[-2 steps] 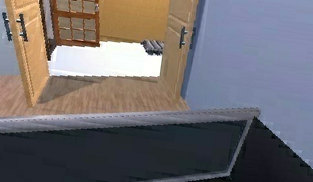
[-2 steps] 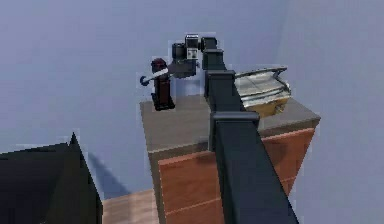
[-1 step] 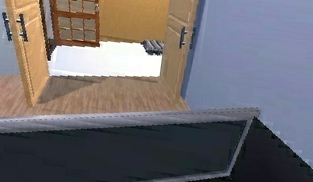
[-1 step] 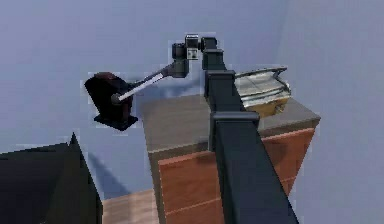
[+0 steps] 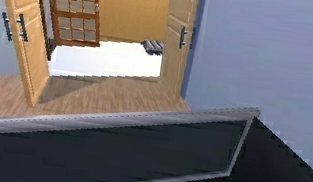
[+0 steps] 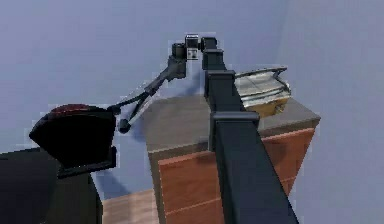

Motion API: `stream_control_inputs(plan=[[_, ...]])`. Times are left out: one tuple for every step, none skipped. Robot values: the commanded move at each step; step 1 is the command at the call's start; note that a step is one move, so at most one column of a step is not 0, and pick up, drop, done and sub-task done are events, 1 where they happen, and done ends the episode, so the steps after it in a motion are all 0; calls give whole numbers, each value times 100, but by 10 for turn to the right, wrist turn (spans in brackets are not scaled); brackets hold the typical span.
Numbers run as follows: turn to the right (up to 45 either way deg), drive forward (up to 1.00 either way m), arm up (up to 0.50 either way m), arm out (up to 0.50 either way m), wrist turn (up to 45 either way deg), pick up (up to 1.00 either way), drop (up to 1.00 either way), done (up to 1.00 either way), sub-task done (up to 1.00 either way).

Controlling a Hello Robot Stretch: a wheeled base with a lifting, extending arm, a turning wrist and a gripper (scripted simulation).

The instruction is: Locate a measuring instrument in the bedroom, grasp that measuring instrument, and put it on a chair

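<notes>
Measuring instrument: cannot tell which thing it is, so its place relative to the hand [image 6: 118,116] can't be called. Two candidates in the arm side view. One is a pale flat stack [image 6: 262,85] lying on the brown surface [image 6: 185,125] at its far right corner, well apart from the hand. The other is a dark rounded thing with a reddish top [image 6: 72,135], just beside the fingertips; touching or not, can't tell. Hand state: cannot tell if the fingers are apart or together, nor whether it holds anything. The arm [image 6: 240,150] runs up across the surface. Orange-brown drawer fronts [image 6: 195,185] below the top, contents hidden.

Forward view: black grey-framed panel [image 5: 106,153] across the foreground, blue wall [image 5: 270,54] at right, wood floor [image 5: 93,96], double doors [image 5: 27,27] standing open onto a white-floored room holding a latticed wooden piece [image 5: 75,3].
</notes>
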Motion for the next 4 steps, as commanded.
stream_control_inputs(plan=[[0, 0, 0, 0, -60, 0, 0, 0, 0], [0, 0, 0, -48, 0, 0, 0, 0, 0], [-450, 0, 0, 0, 0, 0, 0, 0, 0], [-450, 0, 0, 0, 0, 0, 0, 0, 0]])
